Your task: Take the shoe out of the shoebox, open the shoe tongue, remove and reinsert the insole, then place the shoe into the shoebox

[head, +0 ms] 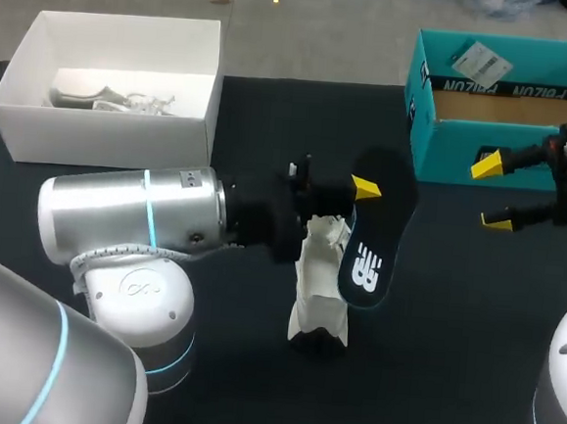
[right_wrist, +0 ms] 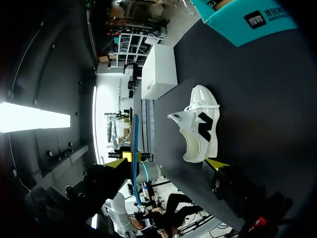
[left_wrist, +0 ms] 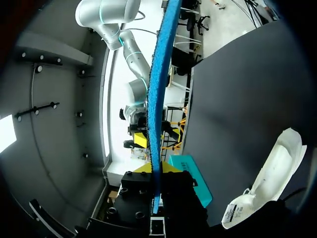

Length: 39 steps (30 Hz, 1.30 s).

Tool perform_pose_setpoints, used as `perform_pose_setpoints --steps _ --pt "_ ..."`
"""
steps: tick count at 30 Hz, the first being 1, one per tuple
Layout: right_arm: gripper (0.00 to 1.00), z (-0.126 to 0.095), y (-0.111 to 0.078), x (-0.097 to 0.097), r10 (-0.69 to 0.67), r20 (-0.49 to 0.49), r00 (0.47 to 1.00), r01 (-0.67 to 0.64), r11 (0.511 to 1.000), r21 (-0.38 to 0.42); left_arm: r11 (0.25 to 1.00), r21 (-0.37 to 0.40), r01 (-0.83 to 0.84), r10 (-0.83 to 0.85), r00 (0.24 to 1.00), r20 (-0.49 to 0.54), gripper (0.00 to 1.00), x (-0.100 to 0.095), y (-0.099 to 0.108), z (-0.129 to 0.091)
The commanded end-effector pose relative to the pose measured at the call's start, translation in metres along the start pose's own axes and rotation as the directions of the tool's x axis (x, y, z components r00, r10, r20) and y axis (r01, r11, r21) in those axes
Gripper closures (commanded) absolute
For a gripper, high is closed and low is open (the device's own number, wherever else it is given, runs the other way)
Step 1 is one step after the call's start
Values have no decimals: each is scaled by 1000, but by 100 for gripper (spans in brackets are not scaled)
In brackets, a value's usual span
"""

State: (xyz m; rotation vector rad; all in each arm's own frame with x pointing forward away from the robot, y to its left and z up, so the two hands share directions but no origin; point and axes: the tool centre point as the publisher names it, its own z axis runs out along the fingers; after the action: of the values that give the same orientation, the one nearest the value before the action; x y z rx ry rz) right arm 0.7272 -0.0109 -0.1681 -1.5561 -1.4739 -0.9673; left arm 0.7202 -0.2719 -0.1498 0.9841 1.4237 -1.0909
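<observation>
From overhead, your left gripper (head: pixel 362 192) is out over the middle of the table (head: pixel 448 363). Its fingers pinch the dark insole (head: pixel 371 253) near its far end, and the printed face of the insole is turned toward the camera. The white shoe (head: pixel 322 289) sits on the table just beside and below the insole, with its tongue lifted. You cannot tell from here whether shoe and insole touch. Your right gripper (head: pixel 493 194) hovers in front of the teal shoebox (head: pixel 437 136), fingers spread with nothing between them. That shoebox stands at the far right of the table. A white box (head: pixel 113 135) at the far left holds another pale shoe (head: pixel 101 96). In your left wrist view the insole (left_wrist: pixel 158 99) shows edge-on as a blue strip running straight out from between the fingers, which clamp it from both sides. The shoe (left_wrist: pixel 270 183) lies on the table off to one side of the gripper, apart from the insole. In your right wrist view the fingers stand wide apart, and the shoe (right_wrist: pixel 200 131) is ahead of them on the table, its side with the dark mark facing the camera. The insole's blue edge (right_wrist: pixel 135 148) shows beyond in the other gripper, clear of the shoe, and the white box and the teal shoebox are further off.
</observation>
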Motion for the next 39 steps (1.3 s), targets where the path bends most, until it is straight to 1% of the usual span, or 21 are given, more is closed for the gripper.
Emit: perform_pose_setpoints --steps 1,9,10,13,17,21,25,28,31,37,39 --pt "0 -1 -5 3 2 18 1000 -2 1000 -9 1000 -5 4 -4 994 -107 100 -8 -7 -9" --pt "0 -1 -5 3 2 18 1000 -2 1000 -9 999 -33 16 -20 990 -137 100 -12 -15 -24" --pt "0 -2 -5 0 4 14 1000 -4 1000 -5 999 -35 19 -23 990 -138 100 -13 -16 -26" --pt "0 -13 -5 -9 7 44 999 -6 1000 -29 999 -44 26 -32 990 -141 100 -15 -17 -31" --pt "0 -34 -12 -22 18 99 995 -11 998 -67 998 -53 35 -42 989 -140 100 -15 -17 -33" --pt "0 -59 -20 -31 40 136 990 -21 991 -135 998 -52 42 -49 988 -148 100 -11 -16 -34" --pt "0 -78 -24 -30 26 148 989 5 979 -203 997 -47 53 -60 986 -157 100 -7 -17 -35" --pt "0 -86 -25 -24 17 143 990 14 976 -219 997 -49 61 -68 985 -161 100 -4 -18 -37" --pt "0 -86 -25 -15 -19 138 990 47 979 -201 996 -53 66 -74 984 -162 100 -2 -18 -39" --pt "0 -67 -28 -3 -88 190 978 120 980 -160 995 -61 76 -85 983 -161 100 1 -19 -40" --pt "0 -62 -31 0 -102 199 975 136 977 -163 995 -63 79 -88 983 -163 100 2 -21 -41"
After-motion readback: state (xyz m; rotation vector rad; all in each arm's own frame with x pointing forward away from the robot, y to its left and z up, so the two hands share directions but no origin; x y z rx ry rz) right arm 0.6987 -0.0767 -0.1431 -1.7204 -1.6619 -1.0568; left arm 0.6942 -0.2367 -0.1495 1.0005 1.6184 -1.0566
